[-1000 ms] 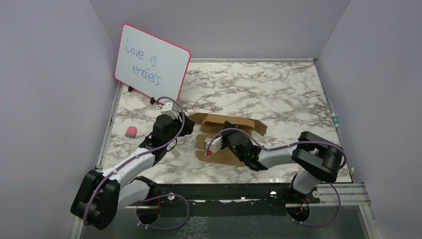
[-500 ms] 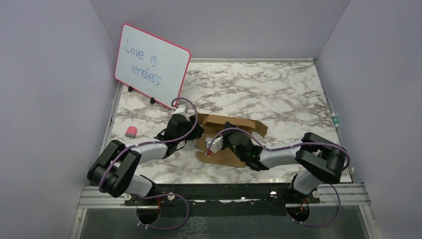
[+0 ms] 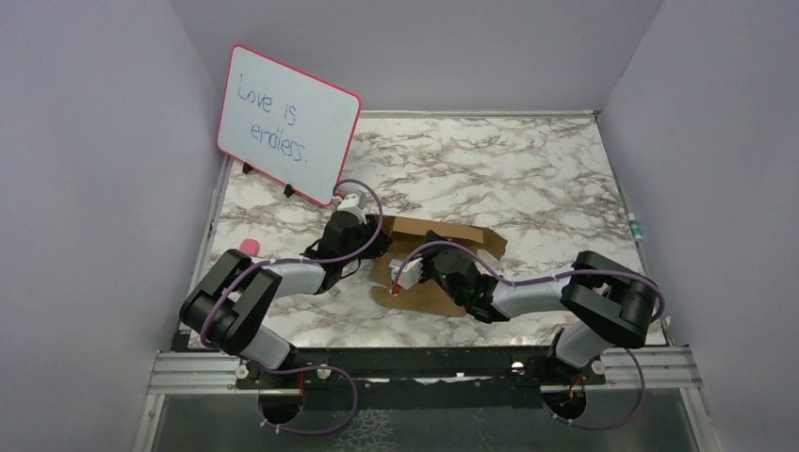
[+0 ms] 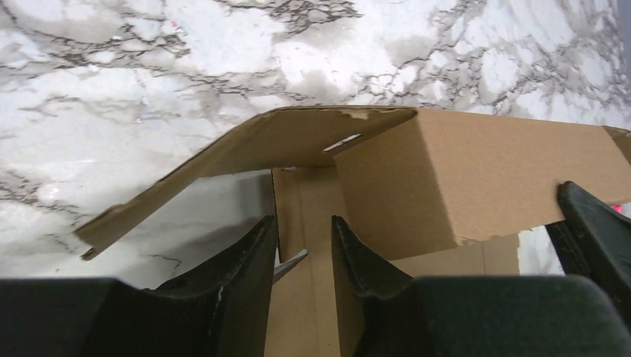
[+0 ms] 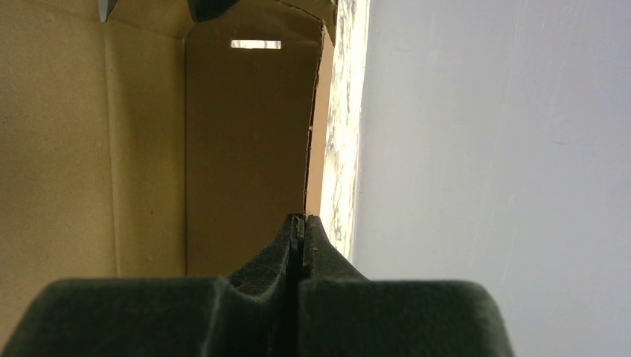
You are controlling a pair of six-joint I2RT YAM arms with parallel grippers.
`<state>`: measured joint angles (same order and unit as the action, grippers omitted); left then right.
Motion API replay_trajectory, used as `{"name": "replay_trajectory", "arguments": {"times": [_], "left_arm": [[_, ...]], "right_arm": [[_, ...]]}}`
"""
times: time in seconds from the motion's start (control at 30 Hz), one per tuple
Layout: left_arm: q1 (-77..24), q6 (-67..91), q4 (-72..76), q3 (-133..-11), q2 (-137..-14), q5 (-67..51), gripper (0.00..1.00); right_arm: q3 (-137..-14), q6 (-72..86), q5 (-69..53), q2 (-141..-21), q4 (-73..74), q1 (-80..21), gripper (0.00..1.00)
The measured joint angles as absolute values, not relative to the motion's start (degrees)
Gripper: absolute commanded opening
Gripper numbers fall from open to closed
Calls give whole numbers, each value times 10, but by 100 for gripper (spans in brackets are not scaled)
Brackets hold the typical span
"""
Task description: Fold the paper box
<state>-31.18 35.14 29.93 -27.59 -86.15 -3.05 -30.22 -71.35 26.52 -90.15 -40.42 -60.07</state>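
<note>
Moved since a second ago: my left arm has swung in from the left, and the left tool now sits at the left end of the paper box; my right arm and the box lie as they did.
Left tool: partly open, with a narrow gap between the fingers; bare cardboard shows through the gap, and I cannot tell whether any of it is pinched.
Ahead of left tool: a raised flap slants away to the left, a folded-over panel lies ahead to the right, and there is a small slot where they meet.
Right tool: fully closed, fingers pinching the thin edge of an upright cardboard wall with a slot near its top.
Paper box: half-folded brown cardboard on the bench, between my two tools, far wall raised, near panel flat.
Whiteboard: beyond my left tool, propped at the bench's far-left corner.
</note>
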Motion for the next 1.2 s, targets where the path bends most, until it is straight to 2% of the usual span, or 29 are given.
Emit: {"name": "replay_trajectory", "arguments": {"times": [0.6,0.87,1.2], "left_arm": [[-333,364,347,-250,-816,-60,33],[-331,342,299,-232,-678,-3,36],[-327,342,260,-238,-776,22,37]], "right_arm": [[-303,-704,263,-901,-402,-601,1],[-303,-703,263,-901,-401,-601,1],[-303,-701,262,-901,-401,-601,1]]}}
